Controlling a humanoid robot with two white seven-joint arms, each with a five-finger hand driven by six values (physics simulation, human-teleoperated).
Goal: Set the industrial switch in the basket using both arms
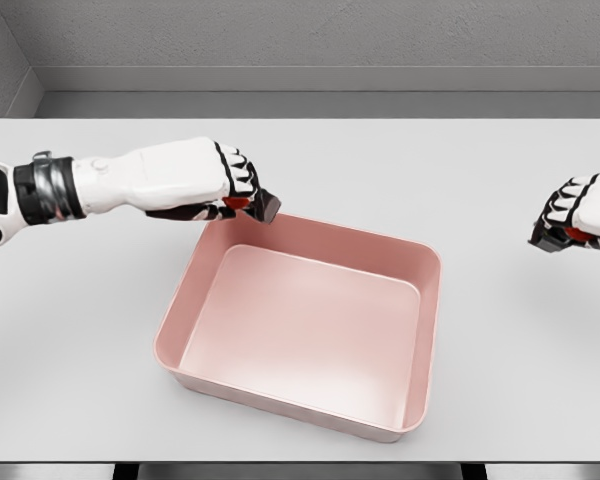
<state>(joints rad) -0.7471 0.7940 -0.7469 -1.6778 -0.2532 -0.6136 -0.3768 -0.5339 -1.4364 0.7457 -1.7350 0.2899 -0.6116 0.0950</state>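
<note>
A small dark industrial switch with a red part sits in my left hand, whose fingers are shut on it. The hand holds it just above the far left corner of the pink basket, a shallow rectangular tub with nothing inside, lying in the middle of the white table. My right hand hovers over the table at the right edge of the view, well clear of the basket. Its fingers are curled, a small red patch shows under them, and I see nothing held.
The white table runs across the whole view, its front edge at the bottom. A grey wall stands behind it. My left forearm reaches in low over the table's left side.
</note>
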